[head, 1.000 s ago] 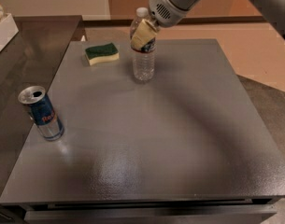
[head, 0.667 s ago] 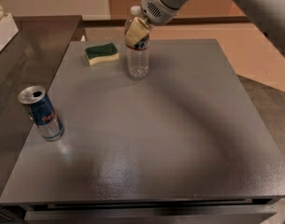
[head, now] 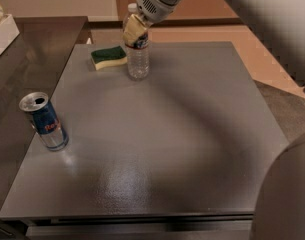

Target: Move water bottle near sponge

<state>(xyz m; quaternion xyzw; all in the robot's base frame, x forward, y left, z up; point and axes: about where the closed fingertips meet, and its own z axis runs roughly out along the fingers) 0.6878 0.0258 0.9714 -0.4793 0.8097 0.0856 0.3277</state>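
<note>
The water bottle [head: 138, 59] is clear and ribbed with a white cap and a red-and-dark label. It stands upright on the grey table [head: 157, 134] at the far left-centre, just right of the sponge [head: 108, 57]. The sponge lies flat, dark green top over yellow foam. My gripper [head: 135, 30] reaches in from the upper right and is closed around the bottle's upper part, its tan fingers [head: 132, 31] covering the label's left side.
A blue-and-silver drink can [head: 45, 121] stands open near the table's left edge. A darker counter [head: 22, 59] adjoins the table on the left, with a white object [head: 3, 31] at its far end. My arm fills the upper right.
My gripper has carried the bottle a little left, closer to the sponge. The sponge and can have not moved.
</note>
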